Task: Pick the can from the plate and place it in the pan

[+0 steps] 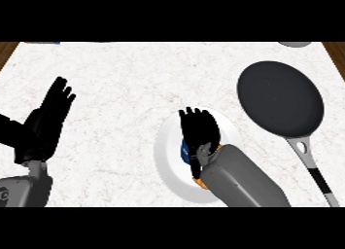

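Can (183,150) on plate (167,165), mostly hidden under right hand (198,130); only a blue sliver showing at the hand's left edge. Fingers over it, grip not discernible, cannot tell if closed. Looks like the grasp step. Next: secure, lift clear of the plate rim, carry right and up to pan (280,98). Open counter (132,73) between plate and pan; pan handle (315,170) runs down-right, near the forearm's path. Left hand (47,121) open, resting at left.

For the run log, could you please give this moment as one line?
right hand over plate, can mostly hidden | left hand open, resting left | pan empty
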Controlling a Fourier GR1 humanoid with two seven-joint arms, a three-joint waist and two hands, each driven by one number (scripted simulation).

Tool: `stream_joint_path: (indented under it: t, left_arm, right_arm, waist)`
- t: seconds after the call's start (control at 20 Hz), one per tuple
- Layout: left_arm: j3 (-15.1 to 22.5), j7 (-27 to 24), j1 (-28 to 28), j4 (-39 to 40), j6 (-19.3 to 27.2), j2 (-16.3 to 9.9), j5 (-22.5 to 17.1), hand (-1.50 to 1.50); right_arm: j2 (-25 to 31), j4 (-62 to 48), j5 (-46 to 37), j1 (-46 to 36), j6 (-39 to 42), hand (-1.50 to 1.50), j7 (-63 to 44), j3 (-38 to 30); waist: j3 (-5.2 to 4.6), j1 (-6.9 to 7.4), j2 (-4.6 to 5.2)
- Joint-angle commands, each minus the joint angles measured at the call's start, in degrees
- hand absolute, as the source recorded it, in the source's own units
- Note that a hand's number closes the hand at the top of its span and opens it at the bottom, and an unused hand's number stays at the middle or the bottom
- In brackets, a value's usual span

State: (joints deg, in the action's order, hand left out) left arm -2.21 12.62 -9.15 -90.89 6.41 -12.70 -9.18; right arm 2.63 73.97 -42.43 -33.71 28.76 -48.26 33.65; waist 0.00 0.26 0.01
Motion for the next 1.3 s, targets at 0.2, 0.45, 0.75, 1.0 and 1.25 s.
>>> stream_joint_path:
  t: [0.2, 0.45, 0.75, 1.0, 1.25]
  left_arm:
    - [-0.92, 0.41, 1.01, -1.72, -1.44, 0.86, 0.03, 0.0]
    - [-1.76, 3.26, -3.9, 0.95, 0.54, 1.45, 1.48, 0.0]
    - [-1.67, 5.52, -2.36, -3.33, -0.47, 1.39, 1.52, 0.0]
    - [-1.76, -2.06, 2.62, -0.01, -2.99, 2.05, 2.29, 0.0]
    - [-0.98, 0.16, 0.96, 0.33, -0.72, 3.64, 3.37, 0.0]
  right_arm:
    - [-1.08, -5.69, -6.7, 0.29, -3.97, 1.5, 11.26, -0.05]
    - [-2.58, -7.41, -9.27, 3.37, -8.14, 1.5, 13.9, 0.01]
    - [-2.59, -1.28, -5.92, 2.48, -9.95, 1.5, 7.97, 1.08]
    - [-0.94, 4.74, -13.14, 5.23, -12.73, 1.5, 9.54, -1.84]
    - [-0.95, 9.7, -21.04, 7.98, -18.19, 1.5, 5.35, 3.79]
  waist:
    - [0.01, 0.07, 0.01]
    - [0.01, -0.18, 0.03]
    - [0.01, 0.01, -0.06]
    - [-0.01, -0.42, -0.12]
    - [0.0, -0.47, -0.19]
